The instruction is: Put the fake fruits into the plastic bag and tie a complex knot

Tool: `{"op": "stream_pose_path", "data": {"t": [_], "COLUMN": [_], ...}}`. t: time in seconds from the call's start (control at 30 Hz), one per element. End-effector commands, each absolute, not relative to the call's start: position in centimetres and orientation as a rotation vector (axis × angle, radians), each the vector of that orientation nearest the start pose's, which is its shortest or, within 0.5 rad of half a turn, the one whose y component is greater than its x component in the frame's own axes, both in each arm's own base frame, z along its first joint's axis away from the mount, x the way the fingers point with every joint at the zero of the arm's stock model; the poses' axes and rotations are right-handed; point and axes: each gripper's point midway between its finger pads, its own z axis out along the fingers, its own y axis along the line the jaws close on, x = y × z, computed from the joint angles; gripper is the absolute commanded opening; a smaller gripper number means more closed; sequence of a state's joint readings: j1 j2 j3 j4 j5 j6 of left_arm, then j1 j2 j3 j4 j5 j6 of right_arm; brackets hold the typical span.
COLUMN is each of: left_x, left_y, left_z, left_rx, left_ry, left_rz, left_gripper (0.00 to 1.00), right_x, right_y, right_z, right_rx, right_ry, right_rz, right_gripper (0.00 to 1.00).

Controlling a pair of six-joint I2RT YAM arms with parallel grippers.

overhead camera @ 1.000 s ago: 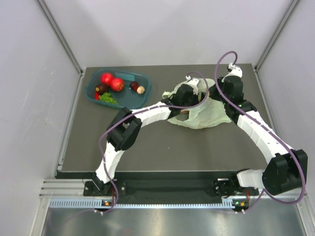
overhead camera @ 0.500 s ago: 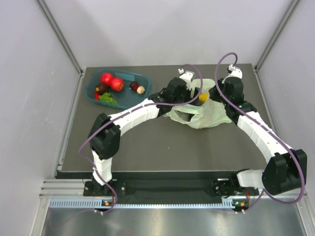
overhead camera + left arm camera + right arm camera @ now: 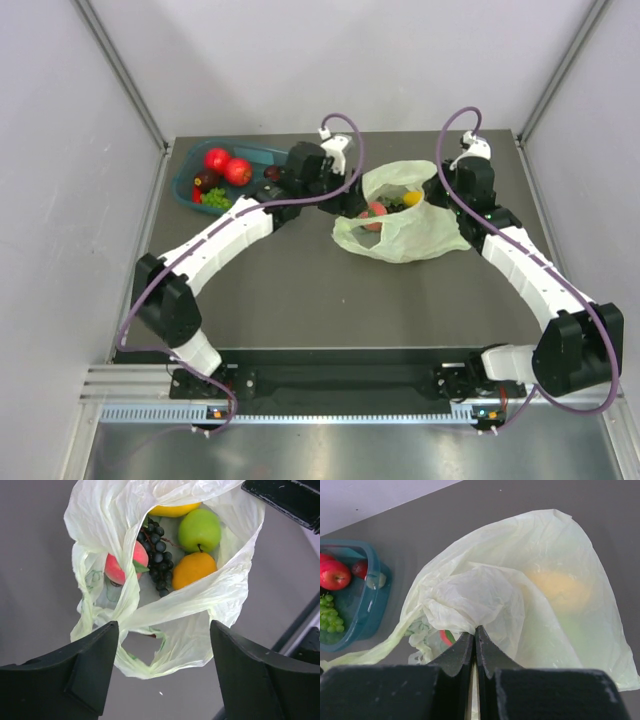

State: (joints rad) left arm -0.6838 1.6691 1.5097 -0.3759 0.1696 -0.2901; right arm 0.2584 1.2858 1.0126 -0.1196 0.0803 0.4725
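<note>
The pale green plastic bag (image 3: pixel 405 232) lies open at mid-table. In the left wrist view the bag (image 3: pixel 220 595) holds a peach (image 3: pixel 119 567), dark grapes (image 3: pixel 158 555), a green apple (image 3: pixel 200 529), an orange fruit (image 3: pixel 192 570) and a yellow one (image 3: pixel 172 511). My left gripper (image 3: pixel 164 627) is open and empty, just left of the bag's mouth (image 3: pixel 350 196), above a loose handle loop (image 3: pixel 100 630). My right gripper (image 3: pixel 476 628) is shut on the bag's rim and holds it up at the far right side (image 3: pixel 433 190).
A teal tray (image 3: pixel 285 160) at the back left holds two red fruits (image 3: pixel 217 158), a dark one (image 3: pixel 207 181), green grapes (image 3: pixel 218 200) and a small dark fruit (image 3: pixel 272 174). It also shows in the right wrist view (image 3: pixel 372 597). Grey walls close in the table.
My left arm has pulled out of the bag and swung left toward the tray. The bag's mouth now stands open and shows the fruit inside. The right gripper has kept its hold.
</note>
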Motion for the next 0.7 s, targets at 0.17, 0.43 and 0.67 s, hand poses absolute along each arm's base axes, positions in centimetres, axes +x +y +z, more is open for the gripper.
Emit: {"op": "stream_pose_path", "data": {"t": [0.17, 0.43, 0.67], "left_x": [36.9, 43.2, 47.7], "left_y": [-26.8, -18.4, -13.7], "left_z": [27.5, 24.9, 21.5], "left_rx": [0.445, 0.140, -0.057], "left_ry": [2.070, 2.168, 2.218], "left_rz": [-0.803, -0.480, -0.322], "left_gripper": [0.73, 0.72, 0.69], "right_x": [40.4, 40.3, 40.3], "right_y": [11.3, 11.6, 11.7], "right_z": [23.7, 23.6, 23.8], "right_rx": [0.213, 0.178, 0.170], "right_ry": [1.945, 1.954, 1.953], "right_rz": [0.411, 0.419, 0.422], "right_gripper": [0.00, 0.00, 0.00]}}
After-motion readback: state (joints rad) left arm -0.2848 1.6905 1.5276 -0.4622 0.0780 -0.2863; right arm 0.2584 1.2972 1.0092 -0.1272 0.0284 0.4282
